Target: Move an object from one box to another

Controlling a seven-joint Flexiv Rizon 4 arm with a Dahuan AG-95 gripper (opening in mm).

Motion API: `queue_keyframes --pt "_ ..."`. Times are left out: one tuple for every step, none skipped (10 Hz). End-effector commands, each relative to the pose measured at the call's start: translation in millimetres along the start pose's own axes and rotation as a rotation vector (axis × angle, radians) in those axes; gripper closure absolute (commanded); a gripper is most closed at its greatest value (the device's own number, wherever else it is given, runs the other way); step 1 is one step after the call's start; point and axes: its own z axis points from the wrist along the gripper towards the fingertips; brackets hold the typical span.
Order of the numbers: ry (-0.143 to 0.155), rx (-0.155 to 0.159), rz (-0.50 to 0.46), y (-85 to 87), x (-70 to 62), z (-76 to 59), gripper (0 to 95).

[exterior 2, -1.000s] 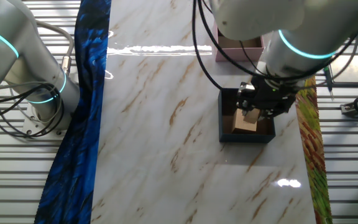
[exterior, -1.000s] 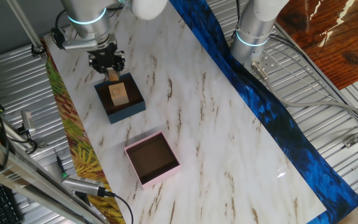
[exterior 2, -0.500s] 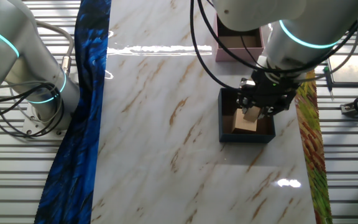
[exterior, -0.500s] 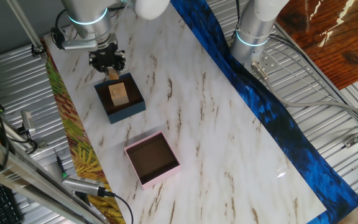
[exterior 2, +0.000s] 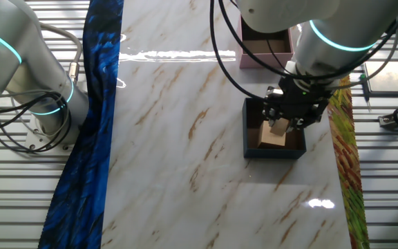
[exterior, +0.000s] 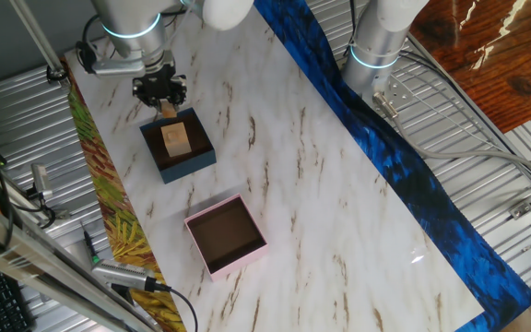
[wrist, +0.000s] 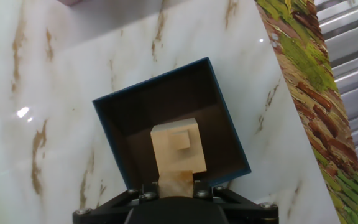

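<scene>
Since one second ago, the gripper [exterior: 166,108] is sitting slightly higher above the navy-blue box [exterior: 197,159], and in the other fixed view more of the pink box [exterior 2: 264,61] is showing behind the arm. Neither box nor the block is showing any shift.

1. Gripper: it is hanging over the far edge of the navy-blue box, pointing down. In the other fixed view the gripper [exterior 2: 280,126] is hovering over the box interior. In the hand view the gripper [wrist: 176,180] is showing a pale tan piece at its tip. This is a held part, and the fingers are closed on it.

2. Task thing: a wooden block [exterior: 175,139] is lying inside the navy-blue box [wrist: 107,124], on its dark floor. In the hand view the wooden block [wrist: 178,146] is showing a smaller raised square on its top face. In the other fixed view the wooden block [exterior 2: 271,137] is sitting just below the tip, inside the navy-blue box [exterior 2: 273,152].

3. Target: the pink box [exterior: 239,261] is standing near the navy-blue box on the marble table [exterior: 293,166], apart from it, its brown inside showing bare.

4. Surroundings: a blue cloth strip [exterior: 385,148] is running along one table edge and a green-yellow patterned strip [exterior: 109,203] along the other.
</scene>
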Motion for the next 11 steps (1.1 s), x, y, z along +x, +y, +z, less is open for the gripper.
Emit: queue_keyframes --pt "-0.005 -0.001 0.018 -0.4 -0.2 0.2 95.0" --pt "-0.001 0.001 0.027 -0.4 -0.2 0.2 95.0" --pt "0.002 0.002 0.036 -0.4 -0.2 0.2 95.0" --pt "0.003 0.002 0.041 -0.4 -0.2 0.2 95.0" --pt "0.003 0.003 0.055 -0.4 -0.2 0.2 95.0" --pt "0.003 0.003 0.076 -0.4 -0.2 0.2 95.0" --pt "0.003 0.003 0.087 -0.4 -0.2 0.2 95.0" --pt "0.003 0.004 0.098 -0.4 -0.2 0.2 95.0" --pt "0.004 0.005 0.105 -0.4 -0.2 0.2 95.0" --pt "0.004 0.005 0.107 -0.4 -0.2 0.2 95.0" --pt "0.007 0.009 0.099 -0.4 -0.2 0.2 95.0"
